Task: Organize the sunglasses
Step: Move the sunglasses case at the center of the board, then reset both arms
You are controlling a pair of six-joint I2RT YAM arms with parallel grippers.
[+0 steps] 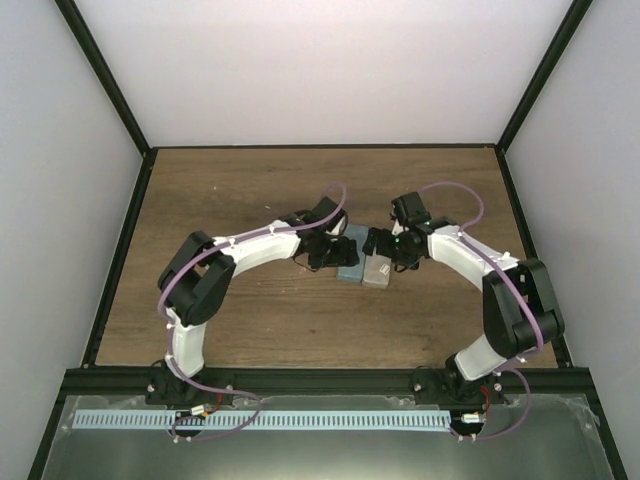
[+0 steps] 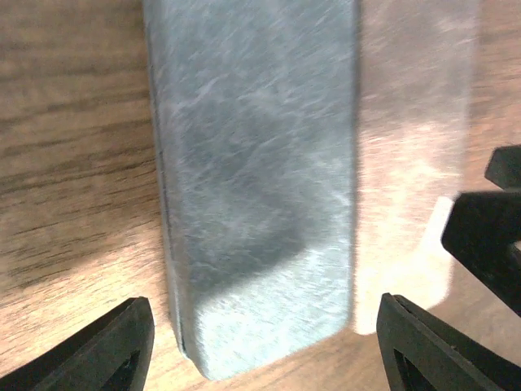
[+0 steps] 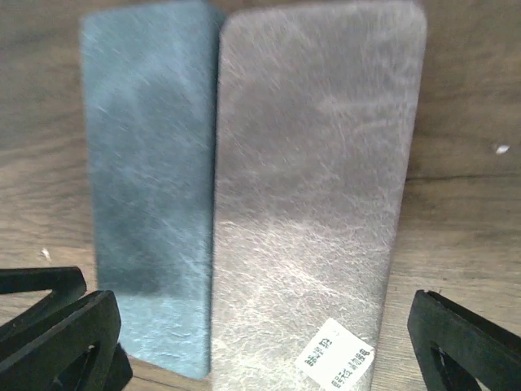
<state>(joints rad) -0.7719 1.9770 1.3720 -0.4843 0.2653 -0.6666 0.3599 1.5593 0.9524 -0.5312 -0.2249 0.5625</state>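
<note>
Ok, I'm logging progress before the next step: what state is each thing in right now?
blue-grey case: closed, lying flat, long side against the grey case.
grey case: closed, lying flat, white label on top.
left gripper: open, over the blue-grey case.
right gripper: open, over the two cases.
sunglasses: none in view.

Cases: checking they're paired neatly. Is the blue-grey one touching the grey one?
Touching. Right wrist view: blue-grey case and grey case meet along their long sides, no gap between.

One white sticker (image 3: 335, 358) sits on the grey case (image 3: 317, 187). Its dark print is too blurred to read.
</note>
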